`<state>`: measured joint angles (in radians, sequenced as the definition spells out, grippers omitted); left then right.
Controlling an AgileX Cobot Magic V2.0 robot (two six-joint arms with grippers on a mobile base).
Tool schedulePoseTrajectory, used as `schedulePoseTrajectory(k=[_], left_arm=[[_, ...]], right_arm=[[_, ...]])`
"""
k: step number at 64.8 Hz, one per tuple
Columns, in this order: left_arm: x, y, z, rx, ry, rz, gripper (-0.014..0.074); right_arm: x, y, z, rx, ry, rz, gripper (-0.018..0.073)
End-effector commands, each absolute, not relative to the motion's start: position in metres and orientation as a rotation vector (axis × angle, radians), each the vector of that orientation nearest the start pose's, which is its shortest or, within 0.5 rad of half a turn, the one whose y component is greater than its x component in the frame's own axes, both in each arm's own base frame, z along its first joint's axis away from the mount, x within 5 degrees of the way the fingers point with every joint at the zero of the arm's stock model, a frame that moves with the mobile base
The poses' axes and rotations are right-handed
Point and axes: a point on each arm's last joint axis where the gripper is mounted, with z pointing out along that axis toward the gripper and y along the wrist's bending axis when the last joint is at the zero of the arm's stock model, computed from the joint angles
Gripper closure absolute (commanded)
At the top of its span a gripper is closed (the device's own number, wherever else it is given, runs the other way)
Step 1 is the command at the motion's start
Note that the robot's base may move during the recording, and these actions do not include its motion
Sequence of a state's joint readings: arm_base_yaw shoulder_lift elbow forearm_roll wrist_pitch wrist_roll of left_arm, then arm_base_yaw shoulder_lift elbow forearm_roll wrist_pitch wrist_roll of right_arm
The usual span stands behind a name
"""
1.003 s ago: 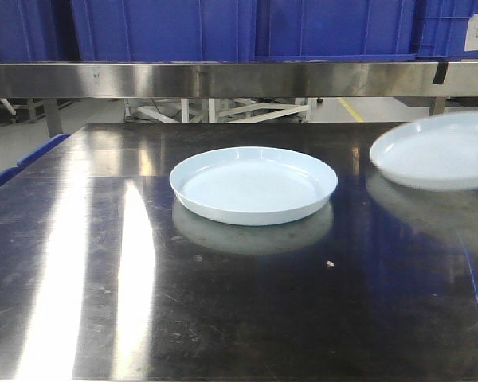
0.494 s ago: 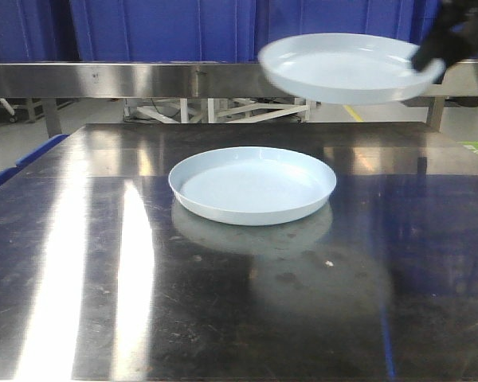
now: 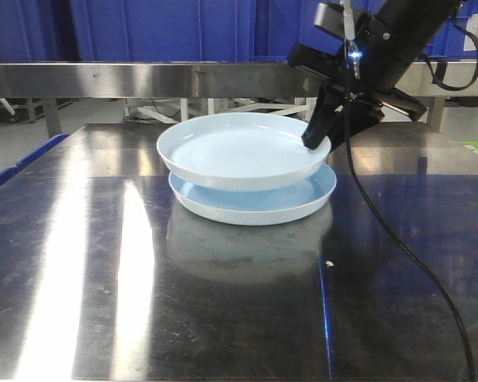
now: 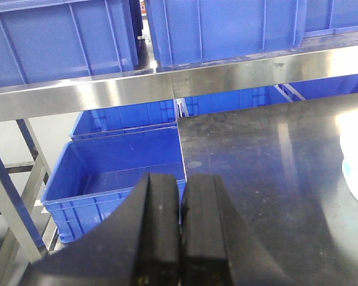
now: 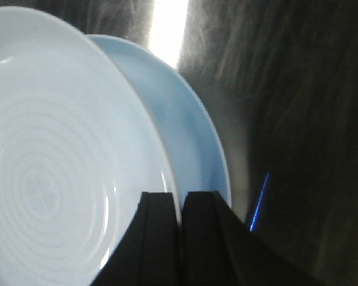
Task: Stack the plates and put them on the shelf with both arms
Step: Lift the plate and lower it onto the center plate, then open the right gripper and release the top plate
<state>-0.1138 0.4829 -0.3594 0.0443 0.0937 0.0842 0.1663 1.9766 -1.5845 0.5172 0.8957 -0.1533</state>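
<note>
A pale bluish-white plate (image 3: 259,207) rests on the steel table (image 3: 103,263). My right gripper (image 3: 316,142) is shut on the right rim of the second plate (image 3: 231,151) and holds it just above the first, nearly centred over it. In the right wrist view the held plate (image 5: 53,167) fills the left, the lower plate (image 5: 191,149) shows behind it, and the gripper (image 5: 180,202) clamps the rim. My left gripper (image 4: 182,190) is shut and empty, out at the table's left edge; a sliver of plate (image 4: 355,173) shows at far right.
A steel shelf rail (image 3: 143,79) runs across the back, with blue crates (image 3: 167,28) on it. A black cable (image 3: 398,247) hangs from the right arm over the table's right side. A blue bin (image 4: 119,173) stands beyond the table's left edge.
The right gripper carried the second plate in from the right, up, then left and down, to just above the plate on the table. That plate has not moved.
</note>
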Motion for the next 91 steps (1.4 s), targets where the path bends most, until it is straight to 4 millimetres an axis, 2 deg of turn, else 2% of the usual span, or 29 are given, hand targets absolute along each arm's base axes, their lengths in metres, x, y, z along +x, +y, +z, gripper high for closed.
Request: schedulePoseTrajectory(k=[1, 13, 37, 48, 65, 78, 91], left_arm=[[0.110, -0.012, 0.307, 0.180, 1.577, 0.003, 0.0514], [0.110, -0.012, 0.307, 0.180, 1.577, 0.003, 0.0514], [0.110, -0.012, 0.307, 0.180, 1.577, 0.003, 0.0514], [0.110, -0.012, 0.307, 0.180, 1.577, 0.003, 0.0514], [0.110, -0.012, 0.307, 0.180, 1.577, 0.003, 0.0514], [0.110, -0.012, 0.307, 0.180, 1.577, 0.003, 0.0514], [0.110, -0.012, 0.307, 0.180, 1.577, 0.003, 0.0514]], right_arm=[[0.414, 0.104, 0.271, -0.088, 2.601, 0.645, 0.0417], [0.412, 0.101, 0.267, -0.107, 2.619, 0.607, 0.0311], [0.412, 0.096, 0.263, -0.099, 2.651, 0.514, 0.0181], [0.411, 0.094, 0.261, -0.105, 2.660, 0.494, 0.0176], [0.403, 0.100, 0.239, -0.096, 2.705, 0.493, 0.0176], [0.404, 0.101, 0.240, -0.073, 2.690, 0.508, 0.0176], [0.402, 0.116, 0.242, -0.076, 2.668, 0.566, 0.0176]])
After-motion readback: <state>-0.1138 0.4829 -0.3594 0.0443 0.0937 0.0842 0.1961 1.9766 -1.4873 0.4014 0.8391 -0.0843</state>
